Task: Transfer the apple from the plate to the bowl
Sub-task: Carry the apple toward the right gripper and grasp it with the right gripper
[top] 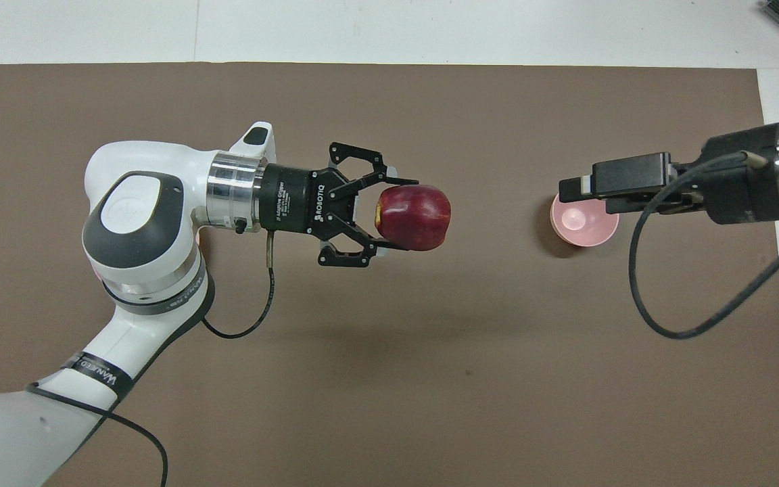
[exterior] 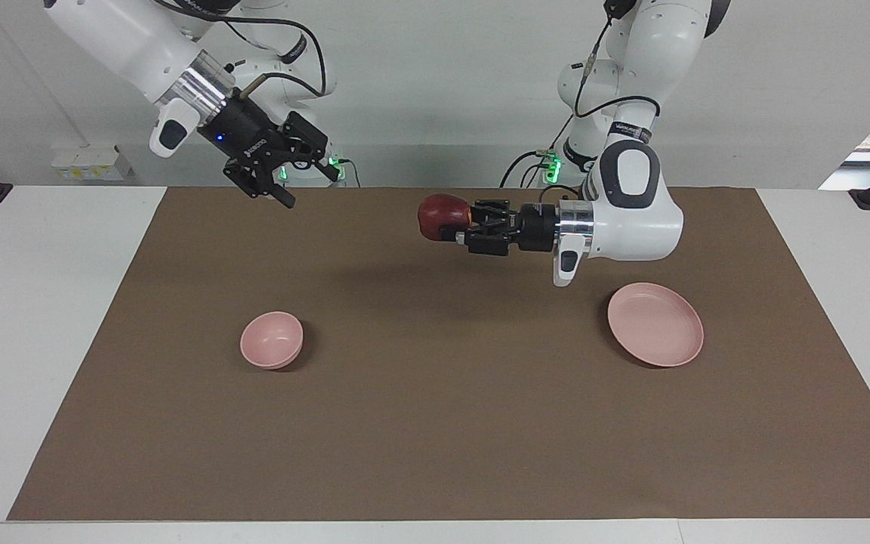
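My left gripper (exterior: 451,220) is shut on the dark red apple (exterior: 439,215) and holds it sideways in the air over the bare brown mat, between the plate and the bowl. The apple (top: 423,218) and the left gripper (top: 411,216) also show in the overhead view. The flat pink plate (exterior: 655,325) lies empty toward the left arm's end; the left arm hides most of it in the overhead view. The small pink bowl (exterior: 272,340) stands empty toward the right arm's end. My right gripper (exterior: 308,186) is open and empty, raised high. In the overhead view the right gripper (top: 575,188) overlaps the bowl's rim (top: 582,230).
The brown mat (exterior: 435,423) covers most of the white table (exterior: 42,317). A black cable (top: 640,297) hangs from the right wrist above the mat beside the bowl.
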`<state>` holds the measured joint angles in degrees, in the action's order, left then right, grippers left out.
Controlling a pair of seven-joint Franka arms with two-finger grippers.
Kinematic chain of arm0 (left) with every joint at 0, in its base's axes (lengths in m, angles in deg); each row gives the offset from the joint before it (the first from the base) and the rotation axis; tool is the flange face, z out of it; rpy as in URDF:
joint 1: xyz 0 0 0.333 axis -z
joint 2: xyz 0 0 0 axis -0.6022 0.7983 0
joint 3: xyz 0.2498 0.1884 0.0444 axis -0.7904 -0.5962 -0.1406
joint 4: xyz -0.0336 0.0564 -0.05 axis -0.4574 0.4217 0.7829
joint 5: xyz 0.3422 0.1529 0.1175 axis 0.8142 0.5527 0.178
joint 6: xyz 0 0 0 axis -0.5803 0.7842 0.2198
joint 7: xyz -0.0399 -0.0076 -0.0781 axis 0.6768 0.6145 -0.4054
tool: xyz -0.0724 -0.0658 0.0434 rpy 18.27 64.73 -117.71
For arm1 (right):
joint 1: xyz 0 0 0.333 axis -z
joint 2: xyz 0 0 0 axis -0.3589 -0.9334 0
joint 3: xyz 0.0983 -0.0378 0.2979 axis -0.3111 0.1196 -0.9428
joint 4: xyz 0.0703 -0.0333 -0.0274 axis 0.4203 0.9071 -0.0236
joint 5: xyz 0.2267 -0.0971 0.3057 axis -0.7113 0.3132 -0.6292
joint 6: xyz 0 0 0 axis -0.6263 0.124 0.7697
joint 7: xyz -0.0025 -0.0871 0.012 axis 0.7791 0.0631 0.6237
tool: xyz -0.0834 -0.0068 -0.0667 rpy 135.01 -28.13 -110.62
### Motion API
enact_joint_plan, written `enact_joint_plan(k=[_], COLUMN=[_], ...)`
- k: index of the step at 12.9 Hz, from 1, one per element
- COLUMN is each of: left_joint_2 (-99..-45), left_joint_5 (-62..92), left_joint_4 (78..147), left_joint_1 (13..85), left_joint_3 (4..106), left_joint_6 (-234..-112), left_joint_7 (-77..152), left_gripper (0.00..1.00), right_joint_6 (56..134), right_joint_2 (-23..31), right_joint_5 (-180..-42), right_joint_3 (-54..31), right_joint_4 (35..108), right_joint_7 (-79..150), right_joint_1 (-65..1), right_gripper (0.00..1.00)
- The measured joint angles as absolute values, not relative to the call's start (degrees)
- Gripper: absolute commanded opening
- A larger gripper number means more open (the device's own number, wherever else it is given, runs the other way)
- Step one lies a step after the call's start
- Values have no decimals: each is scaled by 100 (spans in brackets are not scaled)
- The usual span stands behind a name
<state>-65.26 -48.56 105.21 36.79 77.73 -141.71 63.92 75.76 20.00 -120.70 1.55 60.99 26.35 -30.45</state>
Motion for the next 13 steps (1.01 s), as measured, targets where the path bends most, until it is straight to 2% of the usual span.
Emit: enact_joint_plan(k=[6, 13], left_joint_2=[-6526, -6526], left_joint_5=[-5454, -5806], left_joint_4=[10545, 10547], left_joint_1=[3718, 3745], left_joint_3=[8334, 8597], left_joint_6=[-14781, -15019], left_joint_7=[6392, 6329], left_gripper=[0, 0], right_joint_6=[8059, 8140], right_joint_2=[2088, 2093], right_joint_5=[-13846, -15094], right_joint_3=[128, 126], right_joint_4=[6895, 7675], right_joint_7=[4027, 5228], right_joint_1=[-3071, -3079], right_gripper=[100, 100])
